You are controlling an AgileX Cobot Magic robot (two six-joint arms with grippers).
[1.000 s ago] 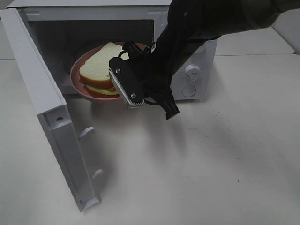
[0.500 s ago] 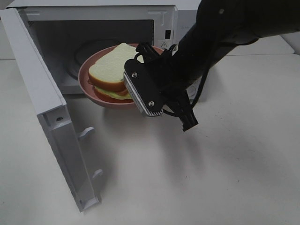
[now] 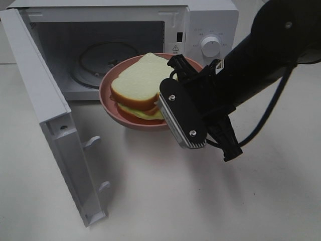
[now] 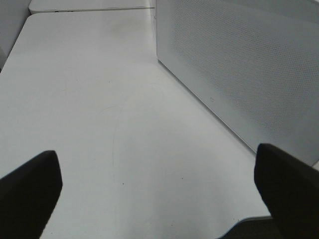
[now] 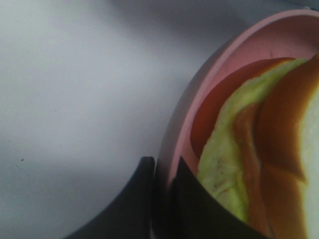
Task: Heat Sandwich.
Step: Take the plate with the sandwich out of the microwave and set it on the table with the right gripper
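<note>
Pink plate (image 3: 113, 98) rim being pinched by right end effector (image 5: 162, 174), sandwich (image 3: 142, 86) riding on it just outside the open microwave (image 3: 210, 20), above the counter (image 3: 175, 201). Keeping level, avoiding tipping. Left end effector (image 4: 159, 179) hanging spread apart, idle.

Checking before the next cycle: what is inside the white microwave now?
Inside the white microwave, only the round glass turntable shows. The pink plate carrying the sandwich covers the cavity's front right floor, so that part is unseen.
</note>
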